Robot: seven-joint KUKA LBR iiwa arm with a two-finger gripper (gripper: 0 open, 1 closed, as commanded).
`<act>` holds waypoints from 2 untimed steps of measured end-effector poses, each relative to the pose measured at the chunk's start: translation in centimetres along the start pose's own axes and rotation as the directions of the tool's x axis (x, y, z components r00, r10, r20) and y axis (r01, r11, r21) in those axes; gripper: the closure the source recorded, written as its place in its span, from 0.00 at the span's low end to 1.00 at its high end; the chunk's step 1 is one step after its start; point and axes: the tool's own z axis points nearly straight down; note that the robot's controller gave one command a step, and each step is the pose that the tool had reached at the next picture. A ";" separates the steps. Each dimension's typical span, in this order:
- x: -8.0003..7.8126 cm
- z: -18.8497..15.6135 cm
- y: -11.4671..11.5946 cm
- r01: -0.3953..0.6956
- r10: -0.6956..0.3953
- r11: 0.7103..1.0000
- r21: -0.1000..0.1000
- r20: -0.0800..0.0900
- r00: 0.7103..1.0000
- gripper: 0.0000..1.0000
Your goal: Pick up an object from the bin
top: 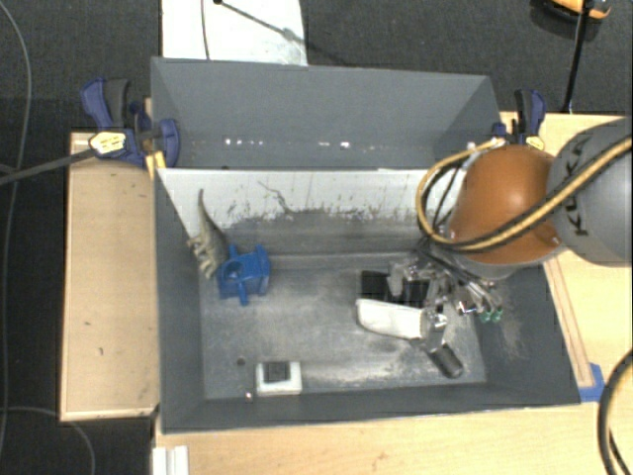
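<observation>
hand (436, 315) sits low on the bin's (326, 389) right side, touching a white oblong piece (386, 317), can't tell if it's gripping

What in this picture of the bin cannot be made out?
All in the camera view:
- The black block is partly hidden behind the gripper.
- The white oblong object has its right end covered by the gripper.
- The grey toy figure behind the blue plastic piece is too small to identify.

I see the grey bin (316, 364) carrying a blue plastic piece (243, 272) far left, just beside a grey toy figure (208, 240). A small white square block (279, 376) lies near left. At right are a white oblong (388, 318), a black block (373, 284) and a dark stick (446, 361).
</observation>
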 end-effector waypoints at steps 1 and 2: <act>-0.3 2.6 -1.3 0.087 -0.087 0.996 -0.002 -0.005 0.996 0.00; -3.4 4.1 -0.9 0.123 -0.123 0.992 0.001 0.004 0.992 1.00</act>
